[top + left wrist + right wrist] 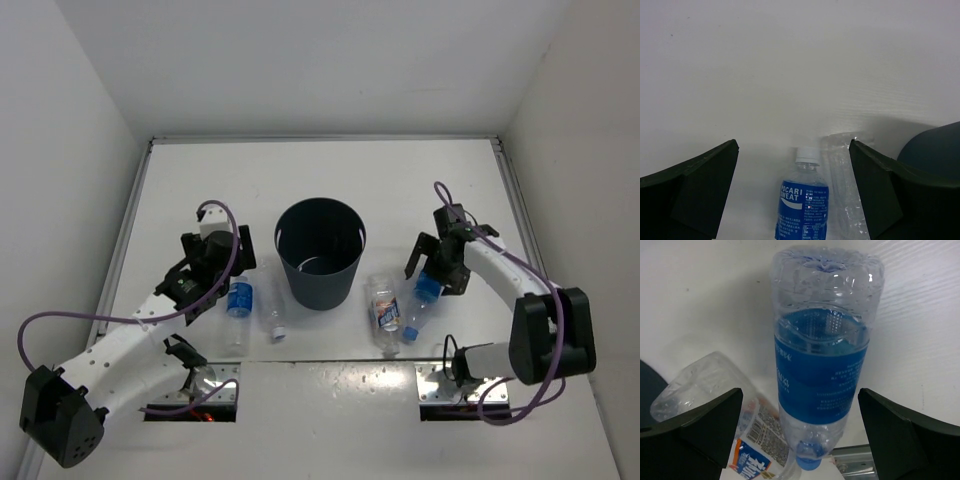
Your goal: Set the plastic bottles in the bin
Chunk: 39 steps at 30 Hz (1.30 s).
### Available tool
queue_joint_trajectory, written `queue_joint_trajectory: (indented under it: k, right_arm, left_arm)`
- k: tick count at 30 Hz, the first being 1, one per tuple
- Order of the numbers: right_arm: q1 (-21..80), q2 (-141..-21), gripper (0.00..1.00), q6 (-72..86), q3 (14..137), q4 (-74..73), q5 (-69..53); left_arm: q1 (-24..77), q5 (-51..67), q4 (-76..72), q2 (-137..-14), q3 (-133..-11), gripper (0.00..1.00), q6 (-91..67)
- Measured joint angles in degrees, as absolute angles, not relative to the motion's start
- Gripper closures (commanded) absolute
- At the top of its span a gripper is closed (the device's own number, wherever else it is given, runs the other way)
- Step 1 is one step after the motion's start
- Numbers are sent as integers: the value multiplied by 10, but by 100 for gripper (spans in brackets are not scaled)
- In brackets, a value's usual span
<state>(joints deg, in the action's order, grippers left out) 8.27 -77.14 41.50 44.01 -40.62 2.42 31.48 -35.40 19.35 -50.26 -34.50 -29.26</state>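
From above, the bin (pixel 320 255) stands mid-desk (pixel 320 170). Toward the left edge lie a Pocari Sweat bottle (pixel 238 298) and an unlabelled bottle (pixel 273 318). Toward the right edge lie a white-and-red-labelled bottle (pixel 383 308) and a blue-labelled bottle (pixel 420 300).

Left wrist: the left end effector (pixel 793 146) is spread wide, with the Pocari Sweat bottle between its fingers, untouched.

Right wrist: the right end effector (pixel 801 392) gapes astride the blue-labelled bottle without contact.

The bottles look empty, so probably light, thin-walled and slick; take each gently at the labelled middle.

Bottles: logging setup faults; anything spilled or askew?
No spill. All lie toppled beside the upright bin: left blue bottle and unlabelled bottle on its left, red-labelled bottle and right blue bottle on its right.
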Motion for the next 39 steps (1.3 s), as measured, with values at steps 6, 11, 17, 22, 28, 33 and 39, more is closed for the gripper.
queue_joint_trajectory:
  k: [6,11,17,22,28,33,39]
  right_arm:
    - [68,-833,7,424,404,-377,0]
    - [52,-872,26,432,395,-368,-10]
    - [58,-896,44,432,426,-394,-1]
    - [66,-849,55,431,542,-435,26]
    - [47,-810,65,431,732,-456,47]
    - [55,-810,70,432,867,-482,89]
    - [186,-802,66,429,984,-453,166]
  left_arm:
    - [315,-364,202,-503,-345,0,-293]
    - [315,-366,204,-503,-345,0,-295]
    - [315,-366,204,-503,-345,0,-295]
    - [315,-367,202,-503,-345,0,-294]
    - [315,-367,200,-503,-345,0,-294]
    - [316,-366,200,-503,-345,0,-294]
    - [316,-364,200,-502,-345,0,-292]
